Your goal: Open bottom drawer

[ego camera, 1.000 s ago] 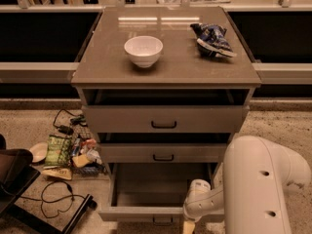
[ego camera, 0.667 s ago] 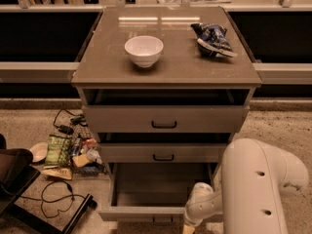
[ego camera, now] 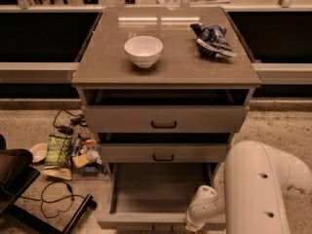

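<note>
The bottom drawer (ego camera: 146, 191) of the grey-beige cabinet is pulled far out, and its plain flat grey inside shows. Its front edge runs along the bottom of the view; its handle is partly in view. My white arm (ego camera: 263, 189) reaches in from the lower right. My gripper (ego camera: 197, 223) sits at the drawer's front edge, right of its middle, with its end cut off by the bottom of the view.
The top drawer (ego camera: 164, 118) and middle drawer (ego camera: 163, 153) stand slightly pulled out. A white bowl (ego camera: 143, 50) and a blue snack bag (ego camera: 212, 39) lie on the cabinet top. Snack packets (ego camera: 61, 152), cables and a black stand (ego camera: 29, 199) litter the floor at left.
The bottom drawer has slid a little further out. My arm and gripper have drawn back slightly toward the bottom of the view.
</note>
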You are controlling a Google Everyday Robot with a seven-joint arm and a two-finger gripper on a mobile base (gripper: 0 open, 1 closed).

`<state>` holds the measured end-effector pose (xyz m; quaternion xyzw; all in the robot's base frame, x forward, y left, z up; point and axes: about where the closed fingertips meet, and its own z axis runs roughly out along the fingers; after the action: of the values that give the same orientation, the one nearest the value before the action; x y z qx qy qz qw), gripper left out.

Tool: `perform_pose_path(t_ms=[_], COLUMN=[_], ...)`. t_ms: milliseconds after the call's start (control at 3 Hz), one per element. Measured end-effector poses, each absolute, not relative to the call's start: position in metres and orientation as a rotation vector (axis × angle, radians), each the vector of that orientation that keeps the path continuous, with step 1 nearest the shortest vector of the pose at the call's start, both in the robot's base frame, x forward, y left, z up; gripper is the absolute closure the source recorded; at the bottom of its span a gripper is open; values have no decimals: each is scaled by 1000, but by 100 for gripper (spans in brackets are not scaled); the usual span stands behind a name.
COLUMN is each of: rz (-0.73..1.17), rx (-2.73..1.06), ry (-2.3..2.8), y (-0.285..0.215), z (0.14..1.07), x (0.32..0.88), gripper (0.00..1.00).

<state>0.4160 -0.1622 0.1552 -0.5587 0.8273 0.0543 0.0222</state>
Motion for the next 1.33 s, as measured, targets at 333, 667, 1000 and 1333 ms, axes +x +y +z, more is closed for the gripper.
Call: perform_pose_path(t_ms=[333,667,1000,1333], rz=[167,136,134,125], rx=[-1729,-1684,-1677,-1644], ry=[2565,2608,2612,2634], y=[-162,-161,-161,-159], z=[156,165,164,165], x=[416,405,403,395], gripper=[100,100,100,100])
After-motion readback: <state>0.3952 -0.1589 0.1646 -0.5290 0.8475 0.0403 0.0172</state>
